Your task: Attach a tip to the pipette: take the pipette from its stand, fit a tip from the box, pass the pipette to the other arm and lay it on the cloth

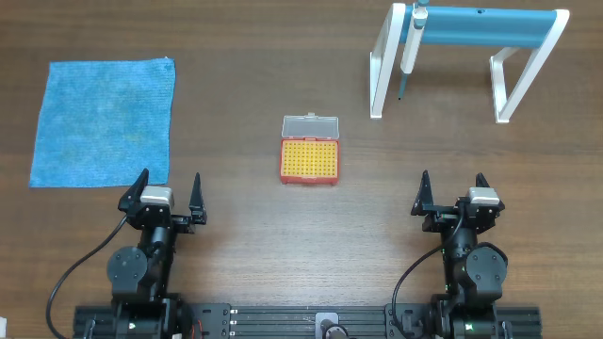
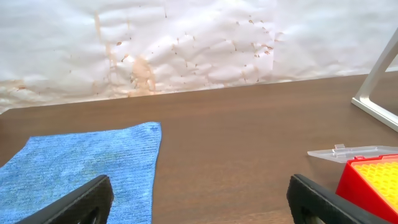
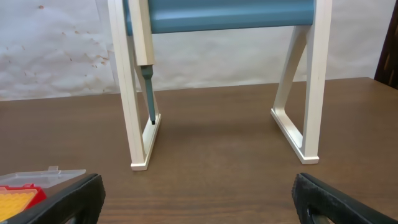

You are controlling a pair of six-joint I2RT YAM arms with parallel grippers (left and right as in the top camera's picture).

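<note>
The pipette (image 1: 409,52) hangs upright from the left end of the white and blue stand (image 1: 468,26) at the back right; its grey shaft (image 3: 150,93) points down beside the stand's leg. The red tip box (image 1: 309,161) with yellow tips and an open clear lid sits mid-table. The blue cloth (image 1: 104,121) lies flat at the left. My left gripper (image 1: 168,195) is open near the front edge, just in front of the cloth (image 2: 81,165). My right gripper (image 1: 452,192) is open at the front right, well short of the stand, holding nothing.
The brown wooden table (image 1: 236,85) has free room between cloth, box and stand. A crumpled white backdrop (image 2: 186,43) rises behind the table's far edge. The tip box (image 2: 370,180) lies to the right of my left gripper.
</note>
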